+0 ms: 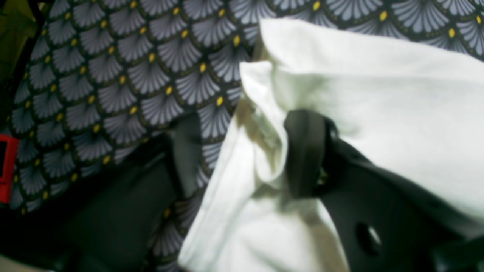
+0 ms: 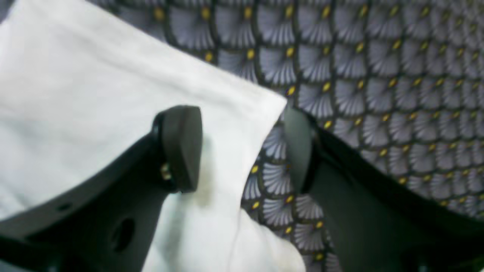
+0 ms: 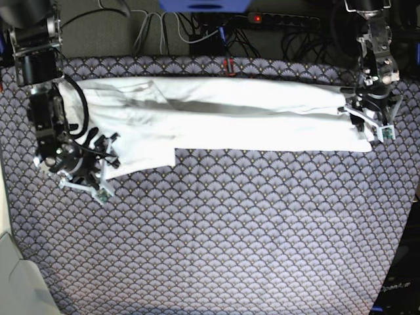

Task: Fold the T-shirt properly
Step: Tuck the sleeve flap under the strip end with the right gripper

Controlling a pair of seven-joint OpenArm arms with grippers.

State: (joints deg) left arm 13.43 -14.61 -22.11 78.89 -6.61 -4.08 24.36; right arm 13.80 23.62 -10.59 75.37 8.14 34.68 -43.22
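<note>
The T-shirt [image 3: 230, 118] lies as a long white band across the far part of the table, plain side up, with no print showing. My left gripper [image 3: 369, 128] is at its right end. In the left wrist view the gripper [image 1: 245, 155] is open, its jaws astride a raised fold of the shirt's edge [image 1: 261, 124]. My right gripper [image 3: 98, 177] is at the shirt's left lower end. In the right wrist view it [image 2: 242, 151] is open, with one finger [image 2: 181, 147] over the cloth, the other [image 2: 298, 151] over the tablecloth, and the shirt's corner [image 2: 261, 105] between them.
A dark tablecloth with a grey fan pattern and yellow dots [image 3: 230, 230] covers the table. Cables and a power strip [image 3: 275, 20] lie beyond the far edge. A red object [image 1: 5, 170] shows at the left edge of the left wrist view.
</note>
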